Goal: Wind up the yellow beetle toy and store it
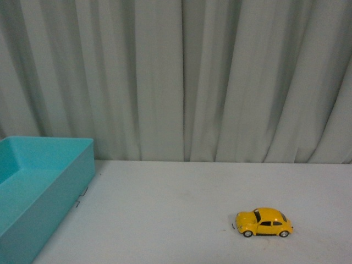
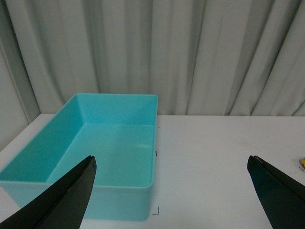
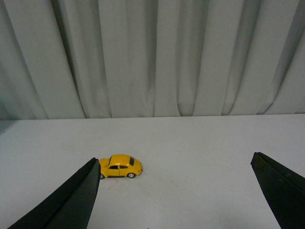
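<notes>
White desk [image 1: 181, 187] with a turquoise bin [image 1: 61, 190] at its left edge, and the yellow beetle toy [image 1: 264, 222] on its wheels.
The toy stands side-on near the front edge, toward the right, well apart from the bin: rounded glossy body, dark windows, silver-hubbed black wheels. Left gripper [image 2: 170, 164] and right gripper [image 3: 175, 161] both spread wide, holding nothing.

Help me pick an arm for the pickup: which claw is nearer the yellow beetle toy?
Right. The right claw faces the yellow beetle toy, just ahead of it. The left claw faces the teal bin, across the table from the toy.
</notes>
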### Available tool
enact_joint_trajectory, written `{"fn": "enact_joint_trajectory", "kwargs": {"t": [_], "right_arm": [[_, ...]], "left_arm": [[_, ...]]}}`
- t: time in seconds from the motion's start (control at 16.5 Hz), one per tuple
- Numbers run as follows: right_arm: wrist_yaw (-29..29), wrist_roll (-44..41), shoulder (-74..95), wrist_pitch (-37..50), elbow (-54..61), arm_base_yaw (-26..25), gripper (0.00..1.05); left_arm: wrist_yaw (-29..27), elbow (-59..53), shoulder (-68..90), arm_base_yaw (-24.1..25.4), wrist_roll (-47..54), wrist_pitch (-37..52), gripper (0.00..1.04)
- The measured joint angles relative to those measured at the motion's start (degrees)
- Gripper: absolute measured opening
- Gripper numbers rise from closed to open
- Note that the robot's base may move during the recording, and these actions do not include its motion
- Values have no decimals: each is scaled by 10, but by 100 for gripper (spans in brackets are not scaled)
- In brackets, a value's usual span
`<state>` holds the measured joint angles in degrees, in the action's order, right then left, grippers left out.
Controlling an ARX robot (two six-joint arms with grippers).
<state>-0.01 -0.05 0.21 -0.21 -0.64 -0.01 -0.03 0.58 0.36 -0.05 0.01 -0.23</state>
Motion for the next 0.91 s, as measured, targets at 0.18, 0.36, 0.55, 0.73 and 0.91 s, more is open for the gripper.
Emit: {"fn": "enact_joint_trajectory", "kwargs": {"t": [0.18,0.36,0.55,0.73,0.91], "right_arm": [[0,0,0,0,0,0,98],[0,0,0,-1,0,0,98],[0,0,0,0,0,0,98],[0,0,0,0,0,0,98],[0,0,0,0,0,0,98]], "left_arm": [[0,0,0,0,0,0,98],[0,0,0,0,0,0,98],[0,0,0,0,0,0,98],[0,0,0,0,0,0,98],[0,0,0,0,0,0,98]]}}
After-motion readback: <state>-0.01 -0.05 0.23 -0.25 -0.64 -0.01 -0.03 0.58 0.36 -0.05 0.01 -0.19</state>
